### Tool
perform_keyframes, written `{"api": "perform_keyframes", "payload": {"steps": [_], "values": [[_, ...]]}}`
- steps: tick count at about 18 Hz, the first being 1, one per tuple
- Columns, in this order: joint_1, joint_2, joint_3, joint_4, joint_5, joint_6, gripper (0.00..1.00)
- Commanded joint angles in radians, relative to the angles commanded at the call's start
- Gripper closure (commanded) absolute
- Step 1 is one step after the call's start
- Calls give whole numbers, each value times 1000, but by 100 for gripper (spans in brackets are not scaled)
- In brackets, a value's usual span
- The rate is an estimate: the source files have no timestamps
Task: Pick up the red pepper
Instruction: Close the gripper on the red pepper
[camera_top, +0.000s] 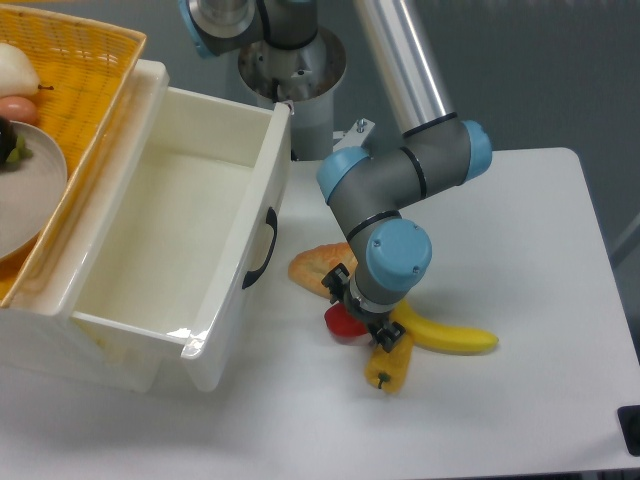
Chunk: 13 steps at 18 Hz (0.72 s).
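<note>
The red pepper (341, 323) lies on the white table, mostly hidden under the arm's wrist; only a glossy red edge shows at its left. My gripper (362, 322) points straight down over it, low, with its black fingers on either side of the pepper. The fingers are open, not closed on the pepper. A yellow-orange pepper (389, 363) lies just below and right of the gripper, touching it.
A yellow banana (450, 336) lies to the right of the gripper. An orange bread-like piece (313, 265) sits up-left of it. A big white open bin (170, 250) stands on the left, with a yellow basket (70, 110) holding a plate and food behind it.
</note>
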Motion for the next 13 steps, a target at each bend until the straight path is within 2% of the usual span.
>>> {"api": "perform_keyframes", "payload": {"steps": [13], "values": [[-5,-2,-40,9,0,49,0]]}}
